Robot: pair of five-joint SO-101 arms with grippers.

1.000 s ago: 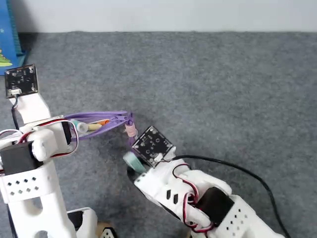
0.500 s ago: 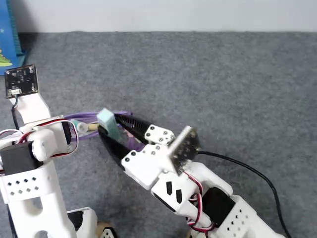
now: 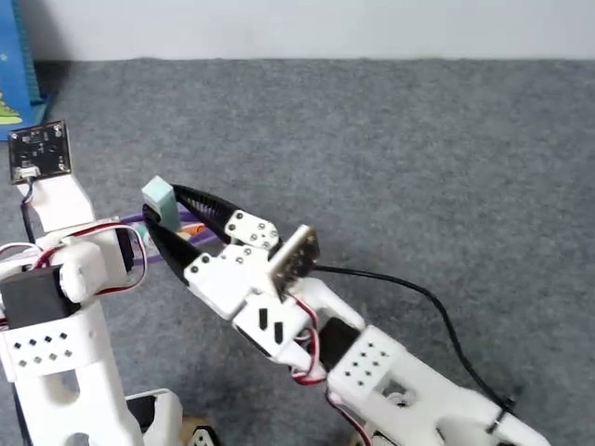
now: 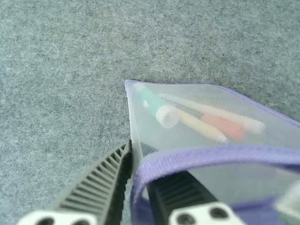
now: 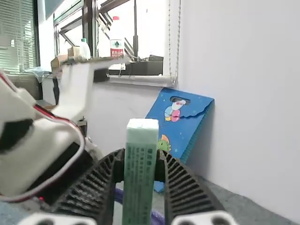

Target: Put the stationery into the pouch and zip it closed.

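Note:
A translucent pouch (image 4: 206, 126) with a purple zip edge holds a green-and-white pen (image 4: 157, 105), a cream pen and an orange one. My left gripper (image 4: 136, 157) is shut on the pouch's edge near its corner. In the high view the pouch (image 3: 133, 220) lies beside the left arm (image 3: 56, 279), mostly hidden under the right arm. My right gripper (image 3: 163, 216) is shut on a pale green eraser (image 3: 158, 200) and hangs just above the pouch. The right wrist view has the eraser (image 5: 140, 140) upright between the black fingers (image 5: 180, 183).
Grey carpet (image 3: 418, 158) covers the table, with open room to the right and back. A blue card bag (image 3: 14, 84) leans on the wall at the far left. The right arm's black cable (image 3: 418, 297) trails off to the right.
The right gripper has risen off the carpet with the eraser and swung left, over the pouch. The left arm and pouch have stayed in place.

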